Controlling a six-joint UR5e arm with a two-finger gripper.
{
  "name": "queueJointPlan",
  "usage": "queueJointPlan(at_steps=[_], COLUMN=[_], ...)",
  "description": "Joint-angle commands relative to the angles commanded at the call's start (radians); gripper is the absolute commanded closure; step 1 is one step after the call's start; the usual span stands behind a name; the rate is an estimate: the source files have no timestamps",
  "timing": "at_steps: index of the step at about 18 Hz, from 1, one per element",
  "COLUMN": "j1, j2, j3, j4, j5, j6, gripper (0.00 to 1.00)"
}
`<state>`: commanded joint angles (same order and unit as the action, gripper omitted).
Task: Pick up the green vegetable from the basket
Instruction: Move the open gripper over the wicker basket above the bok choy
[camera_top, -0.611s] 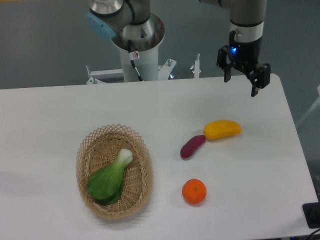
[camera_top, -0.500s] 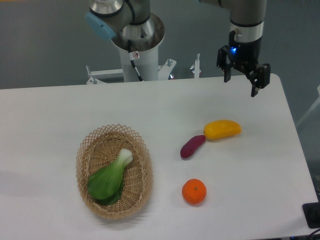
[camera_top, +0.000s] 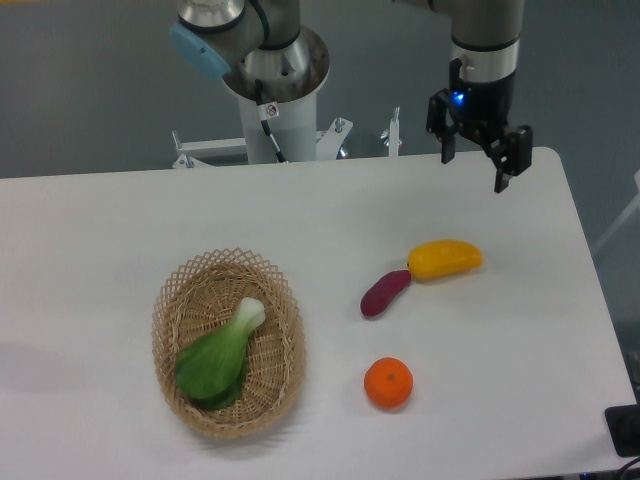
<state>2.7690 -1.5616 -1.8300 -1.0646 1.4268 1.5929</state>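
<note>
1. Because the top edge of the picture cuts off my arm above the wrist, only part of it shows, my wrist and gripper (camera_top: 474, 170) hanging over the far right edge of the white table (camera_top: 120, 230).
2. My two fingers are spread wide apart and there is nothing between them.
3. The base column (camera_top: 275, 90) behind the table is also cut off at the top, and a dark object (camera_top: 625, 430) at the lower right corner is too cropped to make out.
4. The green vegetable (camera_top: 222, 355) lies inside the basket (camera_top: 170, 300) at the front left of the table, white stalk end pointing up and to the right, leaves toward the near rim. Its underside is hidden against the basket floor.
5. Well apart from the basket, right of centre, a purple sweet potato (camera_top: 385, 293) lies with its tip touching or just beside a yellow fruit (camera_top: 445, 258); I cannot tell which. An orange (camera_top: 388, 383) sits nearer the front edge.
6. Compared with half a second ago, my gripper has shifted slightly left and up in the picture. The vegetable, basket and other items lie where they were.
</note>
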Motion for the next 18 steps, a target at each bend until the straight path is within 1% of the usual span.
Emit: queueJointPlan(at_steps=[2, 3, 5, 6, 8, 9, 12, 13, 15, 17, 18], j1=[-0.031, -0.051, -0.106, -0.144, -0.187, -0.205, -0.285, -0.299, -0.351, -0.379, -0.408], j2=[-0.002, -0.002, -0.012, -0.018, -0.032, -0.04, -0.072, -0.087, -0.116, -0.147, -0.162], j3=[-0.008, -0.011, -0.009, -0.009, -0.011, -0.011, -0.02, -0.032, -0.041, -0.043, -0.043], j4=[0.008, 0.009, 0.009, 0.015, 0.049, 0.057, 0.063, 0.064, 0.067, 0.069, 0.069], j5=[-0.043, -0.043, -0.046, -0.046, -0.046, -0.046, -0.031, -0.026, -0.019, -0.017, -0.016], j6=[-0.155, -0.228, -0.371, -0.417, -0.464, -0.491, -0.592, -0.612, -0.619, -0.631, -0.63], gripper=[0.0, 0.0, 0.0, 0.0, 0.0, 0.0, 0.0, 0.0, 0.0, 0.0, 0.0])
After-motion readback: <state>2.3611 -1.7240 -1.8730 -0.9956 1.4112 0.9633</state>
